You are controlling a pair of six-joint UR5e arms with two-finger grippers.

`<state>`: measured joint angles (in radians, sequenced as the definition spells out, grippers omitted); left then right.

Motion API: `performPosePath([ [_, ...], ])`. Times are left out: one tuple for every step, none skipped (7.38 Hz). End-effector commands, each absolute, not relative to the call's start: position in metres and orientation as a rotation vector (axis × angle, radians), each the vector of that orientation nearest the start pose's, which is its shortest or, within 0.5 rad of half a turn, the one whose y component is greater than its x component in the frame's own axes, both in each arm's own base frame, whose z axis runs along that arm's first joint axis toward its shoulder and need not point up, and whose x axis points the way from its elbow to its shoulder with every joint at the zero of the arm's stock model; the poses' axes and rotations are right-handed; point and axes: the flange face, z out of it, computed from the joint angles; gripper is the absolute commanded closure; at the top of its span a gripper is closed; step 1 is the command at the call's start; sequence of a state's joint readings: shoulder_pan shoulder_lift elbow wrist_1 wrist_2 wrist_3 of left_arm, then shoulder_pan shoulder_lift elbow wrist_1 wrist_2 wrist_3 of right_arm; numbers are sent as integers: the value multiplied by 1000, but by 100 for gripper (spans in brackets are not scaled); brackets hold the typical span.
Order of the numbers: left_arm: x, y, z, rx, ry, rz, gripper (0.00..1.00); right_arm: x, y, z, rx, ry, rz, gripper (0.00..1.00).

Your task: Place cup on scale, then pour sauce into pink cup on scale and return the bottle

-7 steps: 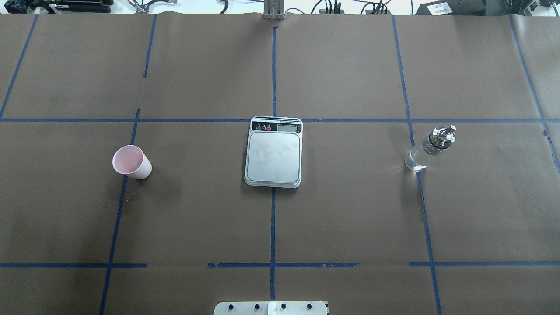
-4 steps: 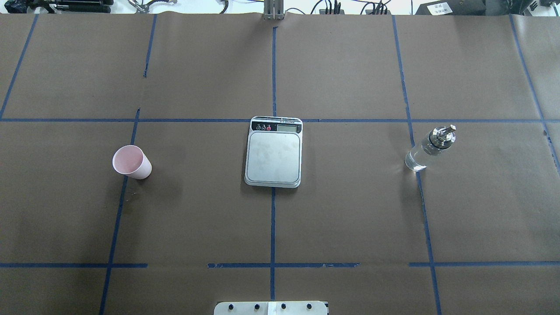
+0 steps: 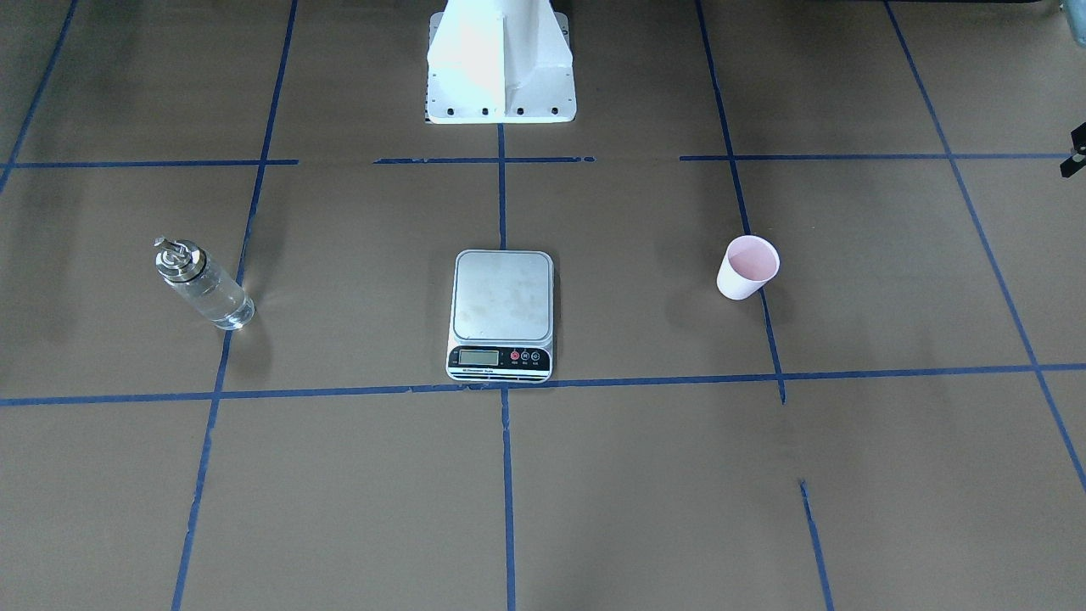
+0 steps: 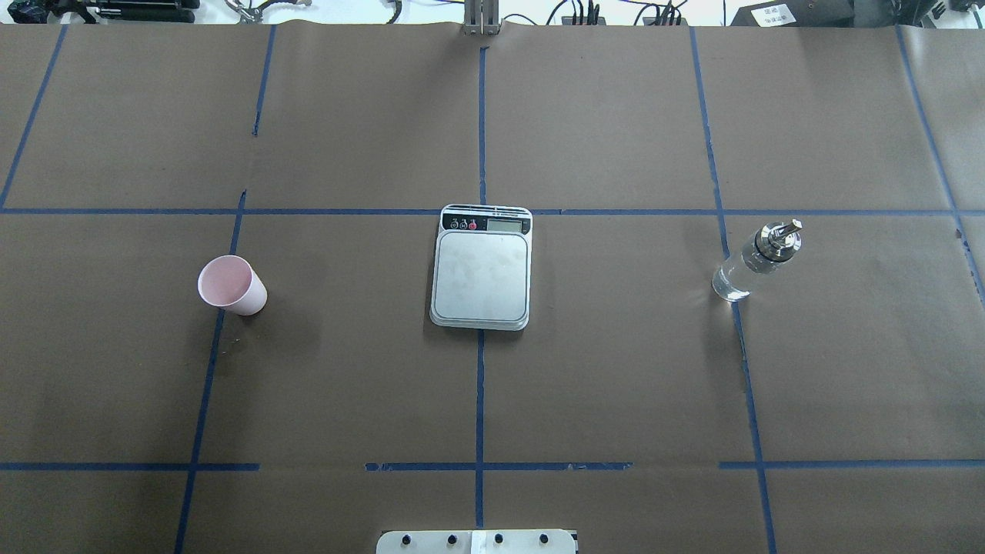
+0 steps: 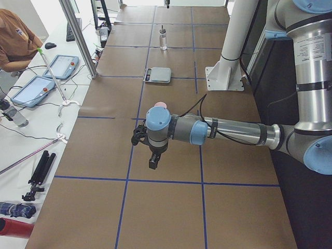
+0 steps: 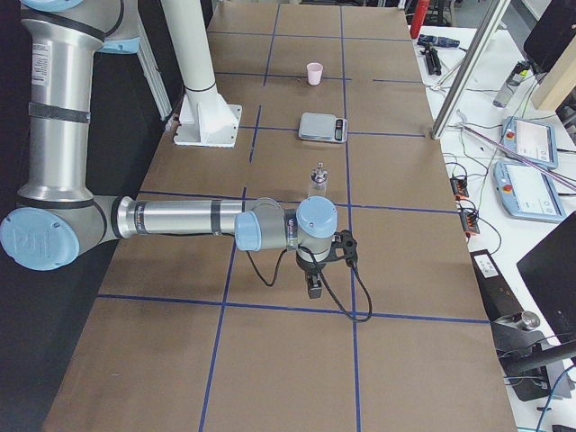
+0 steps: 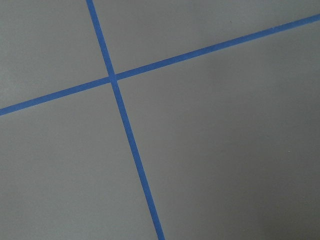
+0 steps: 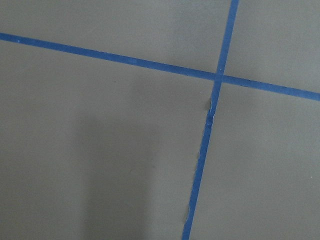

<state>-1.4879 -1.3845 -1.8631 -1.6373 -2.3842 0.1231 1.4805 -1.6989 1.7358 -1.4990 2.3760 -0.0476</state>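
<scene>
Brown paper-covered table (image 4: 616, 385) gridded with blue tape (image 4: 479, 400); cup (image 4: 232, 285), scale (image 4: 481, 269), bottle (image 4: 756, 260) standing apart

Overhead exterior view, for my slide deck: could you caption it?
Pink cup left, bare scale centre, clear bottle right, all apart on the blue-taped brown table.

This is a robotics lab rather than a kitchen. The long table (image 4: 616, 385) is papered in brown and ruled into a grid by blue tape lines (image 4: 479, 385). A white pedestal (image 3: 501, 76) stands bolted at its edge. From beside it, the grey-and-blue left arm (image 5: 233, 132) and right arm (image 6: 171, 219) stretch out low over the paper. Out past the left gripper (image 5: 154, 160), beyond the table's far edge, a white bench (image 5: 31, 129) carries two teach pendants (image 5: 62, 66), loose cables (image 5: 57, 109) and a folded black tripod (image 5: 39, 174). A person in an orange shirt (image 5: 15, 41) is at that bench, and an aluminium post (image 5: 78, 36) rises beside it.
</scene>
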Motion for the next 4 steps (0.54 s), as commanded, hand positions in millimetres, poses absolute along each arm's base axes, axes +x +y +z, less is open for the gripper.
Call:
performPosePath([
  [-24,-428,589,181,810,270,0,21,-447,630,86,-817,-176,0],
  [-23,-427,589,179,824,268,0,19,-448,630,92,-812,-191,0],
  [-21,-431,586,185,828,270,0,19,-440,636,76,-814,-183,0],
  [-12,-435,572,242,859,315,0,17,-439,635,75,-837,-184,0],
])
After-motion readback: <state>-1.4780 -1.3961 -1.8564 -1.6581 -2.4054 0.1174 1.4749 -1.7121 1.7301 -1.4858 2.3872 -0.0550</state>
